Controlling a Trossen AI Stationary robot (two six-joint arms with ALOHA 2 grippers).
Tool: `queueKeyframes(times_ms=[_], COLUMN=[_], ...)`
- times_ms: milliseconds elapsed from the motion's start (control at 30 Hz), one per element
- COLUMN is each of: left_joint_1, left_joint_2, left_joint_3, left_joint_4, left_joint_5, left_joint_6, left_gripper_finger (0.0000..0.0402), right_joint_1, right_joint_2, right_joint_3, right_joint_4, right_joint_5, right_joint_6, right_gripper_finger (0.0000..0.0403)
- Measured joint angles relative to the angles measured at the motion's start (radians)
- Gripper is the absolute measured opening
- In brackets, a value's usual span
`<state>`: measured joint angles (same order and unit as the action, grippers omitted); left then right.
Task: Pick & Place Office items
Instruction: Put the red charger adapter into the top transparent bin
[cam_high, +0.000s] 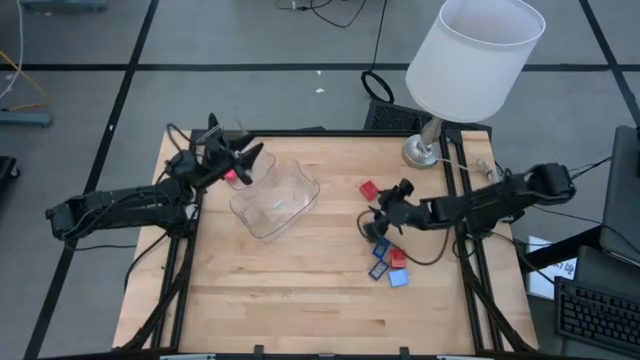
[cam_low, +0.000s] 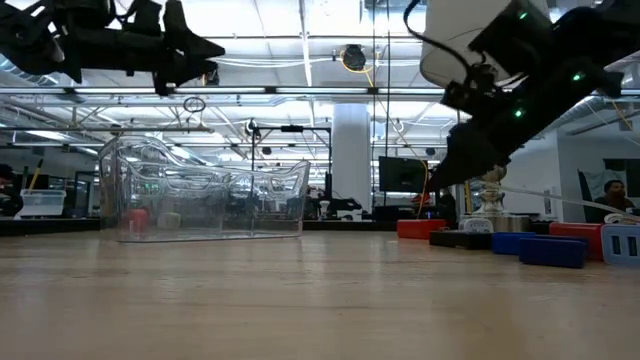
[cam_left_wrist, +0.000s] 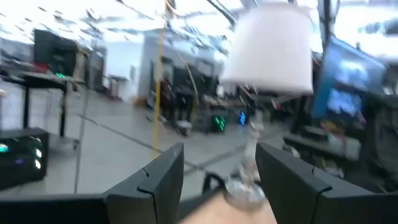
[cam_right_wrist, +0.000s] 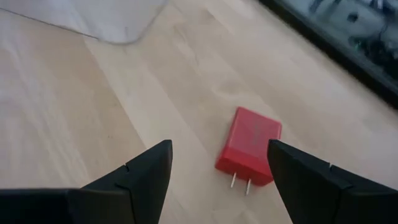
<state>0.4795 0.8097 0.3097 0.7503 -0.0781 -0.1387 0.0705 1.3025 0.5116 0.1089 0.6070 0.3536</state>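
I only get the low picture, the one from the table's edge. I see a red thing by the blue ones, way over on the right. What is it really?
Observer: A red plug lying flat on the wood; the right wrist view shows two metal prongs on it.
Operator: Is the claw on it?
Observer: No. The right gripper is open, and the plug lies on the table below and beyond its fingers, unpinched.
Operator: How many pieces are lying there?
Observer: From above I count two red pieces and three blue pieces, all near the right gripper.
Operator: Where's the other claw?
Observer: The left gripper hangs over the clear container's far-left rim.
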Motion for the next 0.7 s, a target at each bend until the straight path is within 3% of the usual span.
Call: queueKeyframes(times_ms=[433,700], left_joint_1=[0.020,0.019], left_joint_2=[0.022,0.022], left_joint_3=[0.028,0.028], left_joint_4=[-0.074,-0.077], left_joint_5=[0.007,0.087], left_joint_6=[0.055,0.058], left_gripper_finger=[0.0292,0.0309], right_joint_1=[-0.152,-0.159], right_joint_2=[0.088,0.087], right_joint_3=[0.000,0.000], right_joint_4=[0.000,0.142], right_joint_5=[-0.040,-0.090], right_joint_6=[0.061,-0.007], right_gripper_finger=[0.0254,0.0254])
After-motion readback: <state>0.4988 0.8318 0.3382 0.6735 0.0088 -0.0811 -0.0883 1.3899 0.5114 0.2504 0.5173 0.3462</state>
